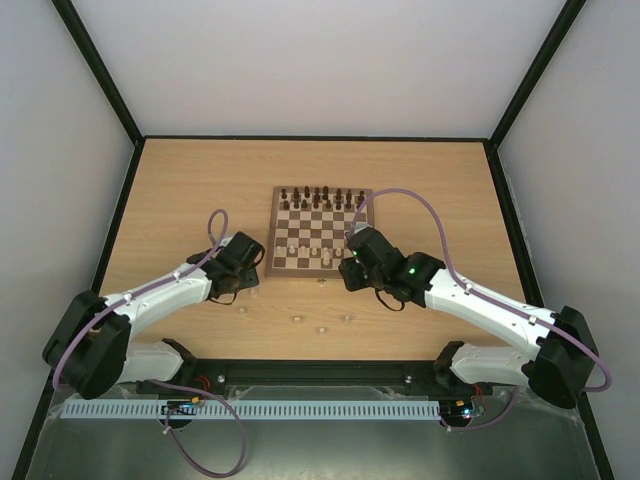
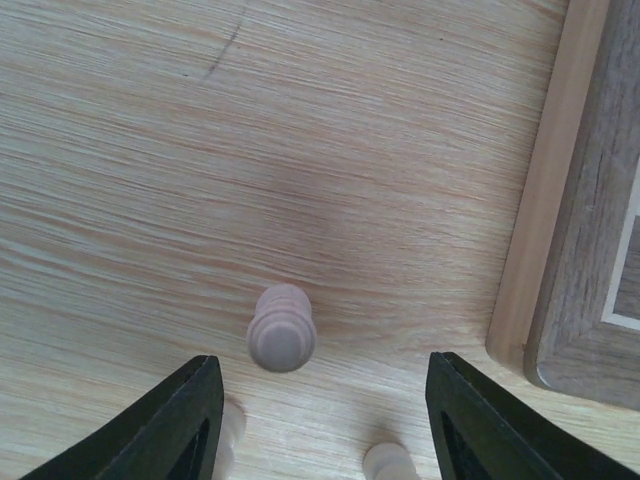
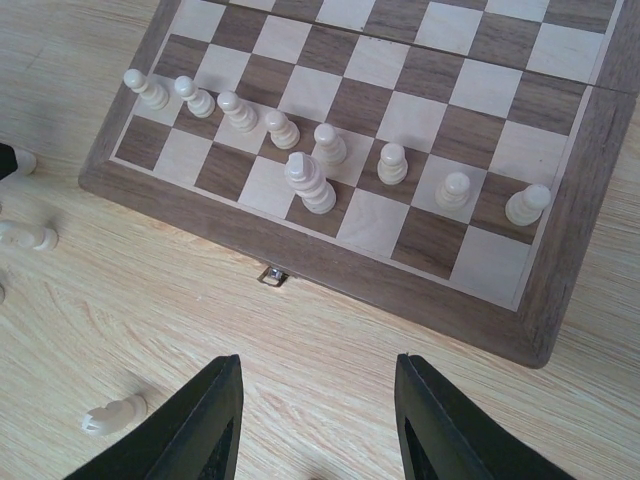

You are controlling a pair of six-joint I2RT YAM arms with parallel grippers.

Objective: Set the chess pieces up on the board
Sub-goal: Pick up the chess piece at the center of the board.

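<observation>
The board (image 1: 283, 262) lies mid-table with a row of pale chess pieces (image 3: 281, 128) on its near side. One taller pale piece (image 3: 308, 180) stands just in front of that row. My left gripper (image 2: 322, 365) hangs open over the bare table left of the board's corner (image 2: 565, 250). A pale piece (image 2: 282, 328) stands just ahead of its fingertips, untouched. Two more pale pieces (image 2: 390, 462) sit lower in that view, one half hidden by the left finger (image 2: 190, 420). My right gripper (image 3: 318, 365) is open and holds nothing, above the table near the board's front edge.
Dark pieces (image 1: 320, 197) fill the board's far rows. Loose pale pieces stand upright on the table in front of the board (image 1: 297, 320). A small metal latch (image 3: 270, 275) sticks out of the board's front edge.
</observation>
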